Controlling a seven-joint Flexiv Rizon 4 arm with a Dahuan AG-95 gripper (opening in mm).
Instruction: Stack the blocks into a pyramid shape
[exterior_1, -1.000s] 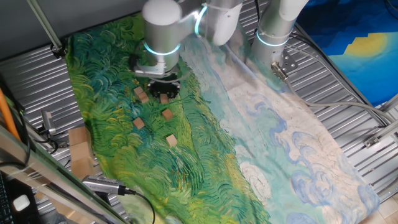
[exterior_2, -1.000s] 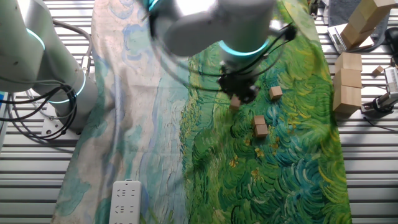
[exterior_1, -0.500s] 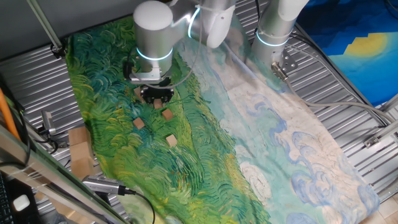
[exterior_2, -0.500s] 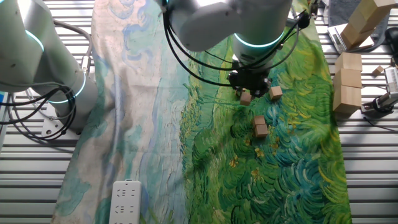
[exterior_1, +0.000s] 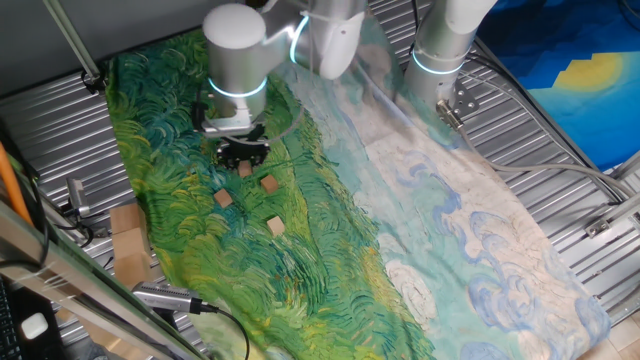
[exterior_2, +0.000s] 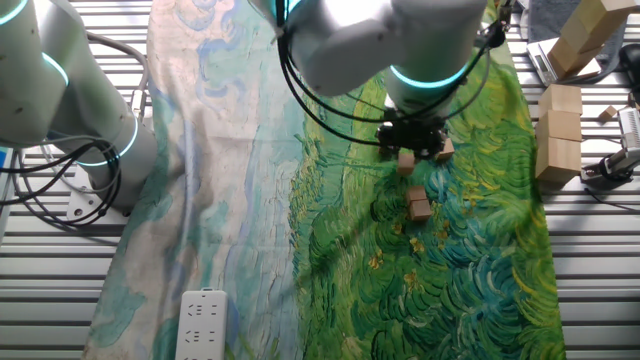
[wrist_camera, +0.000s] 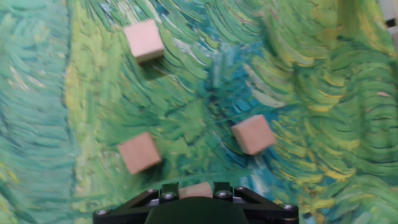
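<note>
Holding 1 block (wrist_camera: 196, 190), the gripper (exterior_1: 242, 163) hangs above the cloth (exterior_1: 330, 240).

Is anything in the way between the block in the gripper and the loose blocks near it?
Nothing visible. The gripper holds the carried block; only bare cloth lies between it and the nearest blocks.
</note>
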